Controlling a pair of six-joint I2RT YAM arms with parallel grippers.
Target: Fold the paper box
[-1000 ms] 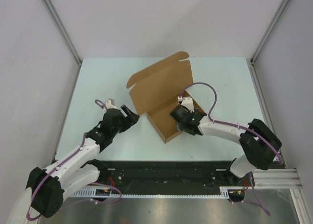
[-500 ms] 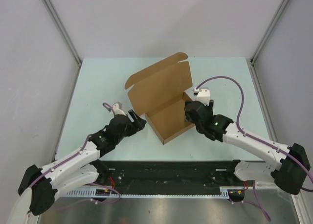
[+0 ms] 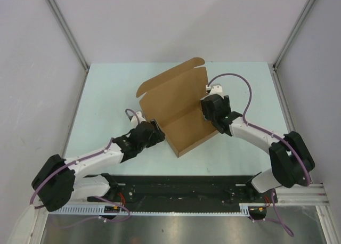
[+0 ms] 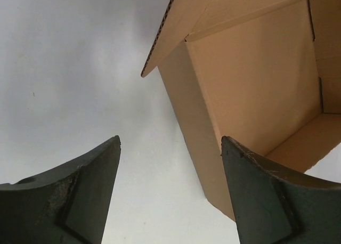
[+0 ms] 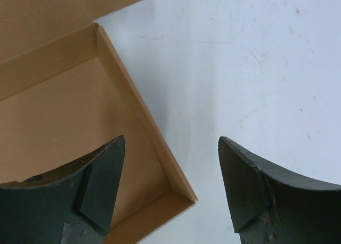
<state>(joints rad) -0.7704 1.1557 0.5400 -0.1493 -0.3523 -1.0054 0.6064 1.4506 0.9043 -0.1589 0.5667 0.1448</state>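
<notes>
The box (image 3: 184,128) is sitting near the middle of the table (image 3: 106,89), turned at an angle, with its shallow tray lying open and its wide lid flap rising from the tray's far side. The left claw (image 3: 157,133) is reaching in low at the tray's left wall, and its fingers are standing well apart with nothing clamped between them. In the left wrist view, the left claw (image 4: 169,143) is pointing at that wall of the box (image 4: 256,84), which is filling the right half of the gap. The right finger (image 4: 277,201) is covering the tray's near corner, so whether it is touching the cardboard cannot be told. The right claw (image 3: 205,108) is hovering at the tray's right wall, close under the lid's edge, and its fingers are also spread wide. In the right wrist view, the right claw (image 5: 171,140) is straddling that wall. One finger (image 5: 80,201) is hanging over the inside of the box (image 5: 58,116), and the other is hanging over the bare table (image 5: 245,63).
</notes>
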